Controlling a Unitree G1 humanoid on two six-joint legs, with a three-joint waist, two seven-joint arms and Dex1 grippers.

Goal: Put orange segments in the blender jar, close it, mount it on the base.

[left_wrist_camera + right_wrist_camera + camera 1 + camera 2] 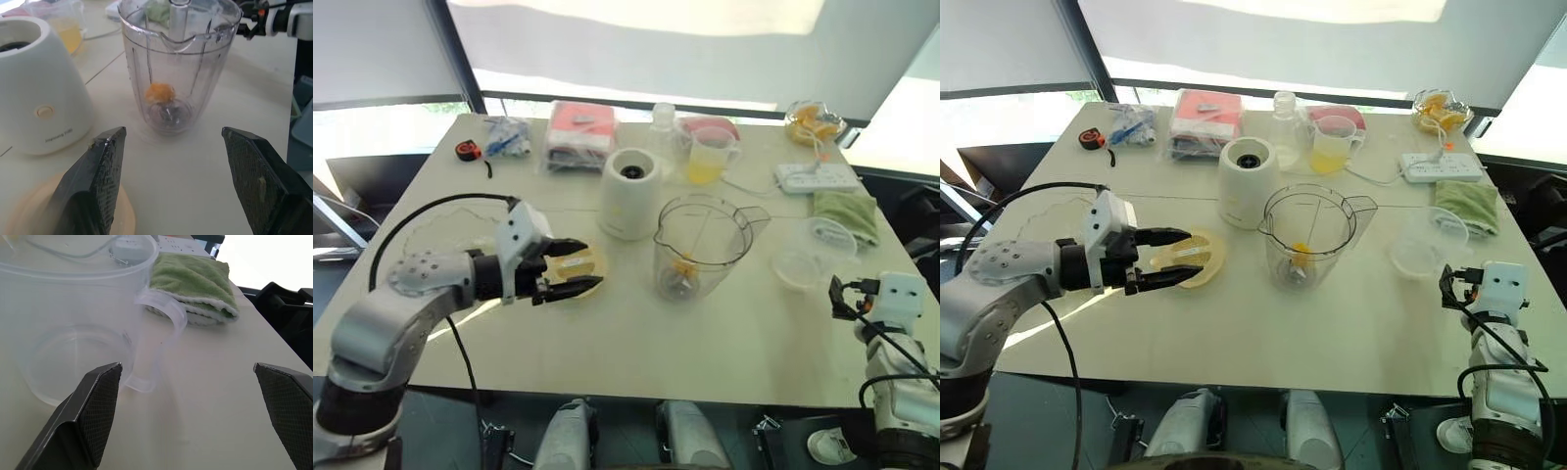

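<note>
Two claws open, left claw [576, 273] level, right claw [845, 297] low

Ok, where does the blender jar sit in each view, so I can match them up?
Left eye: blender jar at table centre, just right of the base.
Right eye: jar at centre, again right of the base.
Left wrist: jar straight ahead, base beside it.
Right wrist: not in it.
Shared landmark: the base.
</note>
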